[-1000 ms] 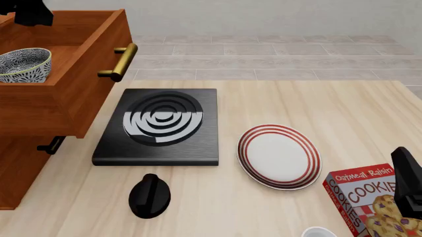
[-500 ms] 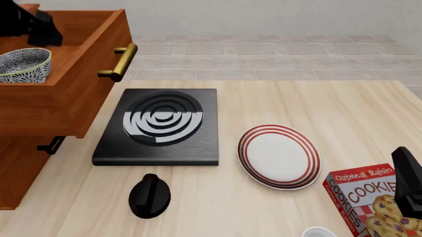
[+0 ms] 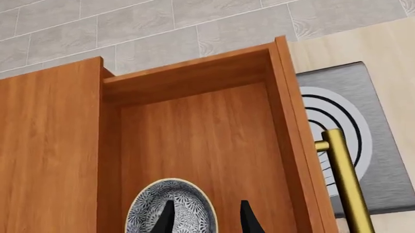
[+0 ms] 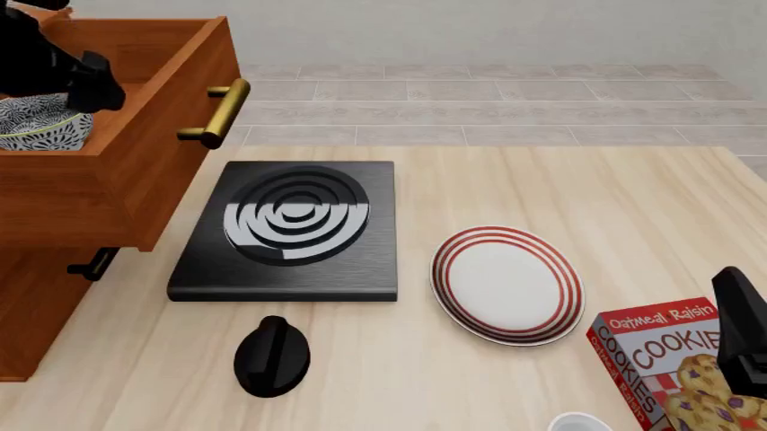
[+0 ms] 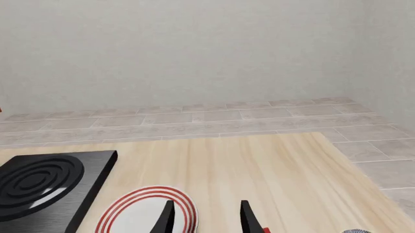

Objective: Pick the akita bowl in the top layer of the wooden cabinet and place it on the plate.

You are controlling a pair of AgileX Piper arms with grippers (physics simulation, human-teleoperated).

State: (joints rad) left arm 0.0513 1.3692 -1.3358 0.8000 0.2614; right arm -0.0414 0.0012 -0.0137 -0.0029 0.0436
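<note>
Though parked near the table's close right corner by the cookie box, right gripper spread open on nothing, aimed over the plate, well apart from the wooden cabinet. Past the plate, stove. Farther left, top layer pulled open, akita bowl sitting inside on its floor. Left gripper far nearer: directly above the bowl, fingers parted and empty, one over the bowl's inside, the other outside its rim toward the brass handle. Judged next: straight descent to pinch that rim.
</note>
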